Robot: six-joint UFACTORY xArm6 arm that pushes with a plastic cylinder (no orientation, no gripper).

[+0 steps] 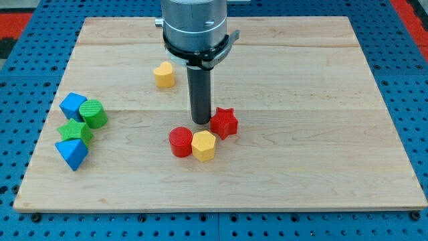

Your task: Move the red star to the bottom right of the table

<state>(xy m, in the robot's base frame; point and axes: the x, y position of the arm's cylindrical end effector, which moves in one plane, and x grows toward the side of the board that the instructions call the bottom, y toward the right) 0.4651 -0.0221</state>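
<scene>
The red star (225, 122) lies near the middle of the wooden board (321, 134). My tip (201, 122) stands right at the star's left side, touching or almost touching it. Just below my tip sit a red cylinder (180, 142) and a yellow hexagon (204, 145), side by side and touching each other. The hexagon lies just below and left of the star.
A yellow heart-shaped block (164, 74) lies toward the view's top, left of the rod. At the view's left is a cluster: a blue block (72, 105), a green cylinder (93, 114), a green star (74, 131) and a blue triangle-like block (72, 153).
</scene>
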